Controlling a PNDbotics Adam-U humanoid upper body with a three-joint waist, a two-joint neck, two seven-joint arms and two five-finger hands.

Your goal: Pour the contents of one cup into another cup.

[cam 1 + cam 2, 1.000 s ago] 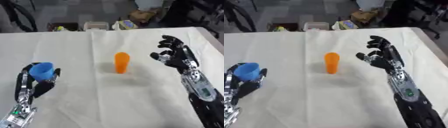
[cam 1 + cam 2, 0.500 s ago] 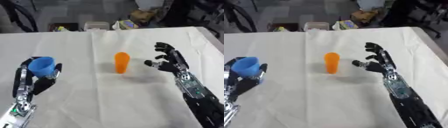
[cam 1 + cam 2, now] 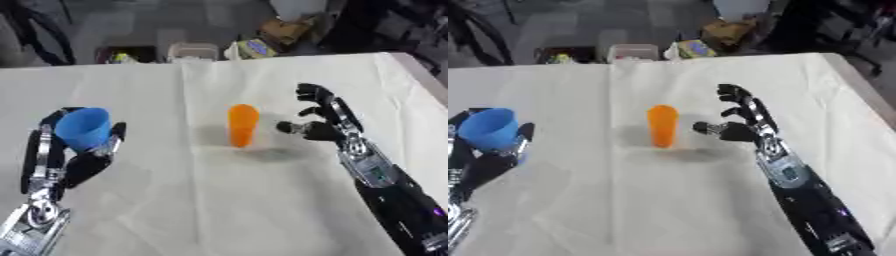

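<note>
A tall, narrow orange cup (image 3: 242, 125) stands upright near the middle of a table (image 3: 219, 200) draped in creased, off-white cloth. The robot's black right hand (image 3: 322, 120) is just beside the cup on its right, fingers spread wide and thumb pointed toward it, apparently not touching, though the gap is hard to judge. At the left, the left hand (image 3: 74, 155) has its fingers curled round a smooth, tapered blue cup (image 3: 83, 128), held upright, mouth up, above the cloth, well apart from the orange one.
</note>
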